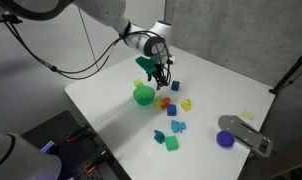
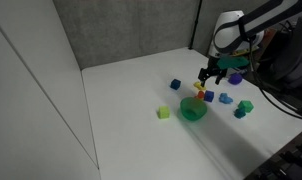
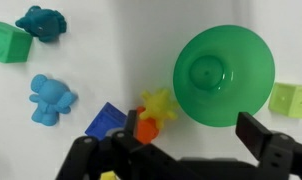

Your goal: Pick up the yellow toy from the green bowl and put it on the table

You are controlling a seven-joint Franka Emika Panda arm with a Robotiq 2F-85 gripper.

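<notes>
The green bowl (image 3: pixel 246 60) is empty; it also shows in both exterior views (image 1: pixel 143 95) (image 2: pixel 194 110). The yellow toy (image 3: pixel 158 104), pale yellow with a knobbly, star-like outline, lies on the white table (image 3: pixel 111 50) just outside the bowl's rim. It touches a red-and-orange toy (image 3: pixel 144 127). My gripper (image 3: pixel 191 140) is open and empty. It hovers above the table beside the bowl (image 1: pixel 163 80) (image 2: pixel 213 76), its fingers high above the toys.
A dark blue block (image 3: pixel 104 118), two blue figures (image 3: pixel 51 98) (image 3: pixel 43 22) and a green cube (image 3: pixel 9 42) lie left of the toys. A pale yellow-green block (image 3: pixel 291 100) lies on the bowl's other side. A yellow piece (image 1: pixel 187 103), a round purple object and a grey metal plate lie farther off.
</notes>
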